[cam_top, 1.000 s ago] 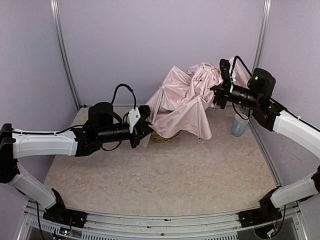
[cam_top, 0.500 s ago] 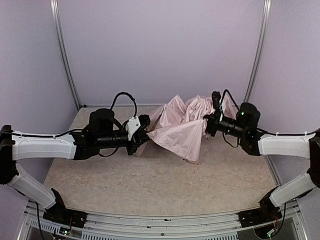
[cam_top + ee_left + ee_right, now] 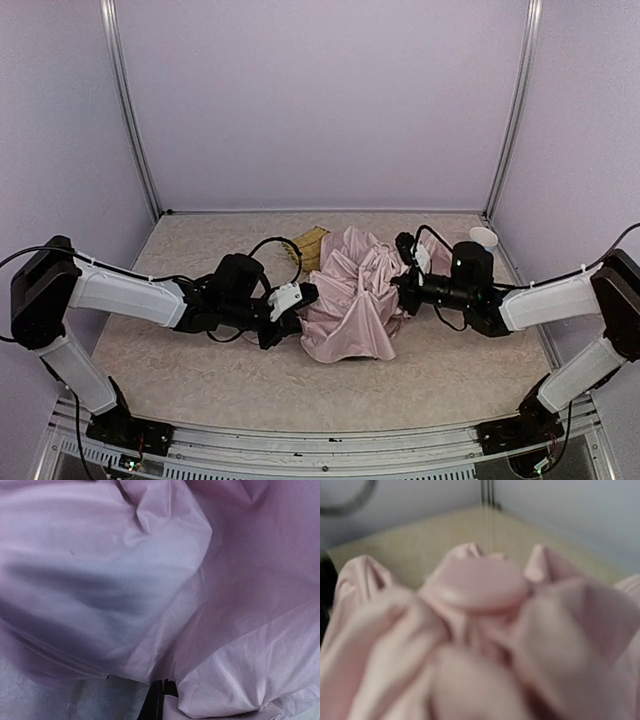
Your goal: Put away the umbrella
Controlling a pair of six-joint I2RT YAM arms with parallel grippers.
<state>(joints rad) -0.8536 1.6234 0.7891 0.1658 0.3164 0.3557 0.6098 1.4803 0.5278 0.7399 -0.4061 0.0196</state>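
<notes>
The umbrella (image 3: 352, 292) lies as a crumpled pale pink heap on the table's middle, between both arms. My left gripper (image 3: 300, 298) is at the heap's left edge. In the left wrist view its black fingertips (image 3: 158, 692) are pressed together, and the umbrella's fabric (image 3: 150, 555) folds around them and fills the frame. My right gripper (image 3: 403, 283) is pushed into the heap's right side. Blurred pink folds of the umbrella (image 3: 475, 585) fill the right wrist view and hide its fingers. Shaft and handle are not clearly visible.
The woven bamboo tray (image 3: 311, 243) lies just behind the heap, partly covered by fabric. A pale round-topped container (image 3: 483, 237) stands near the right wall behind the right arm. Walls enclose the table on three sides.
Both arms have come down and toward the front, carrying the umbrella from above the tray down onto the table. The canopy has collapsed into a lower, tighter heap.
</notes>
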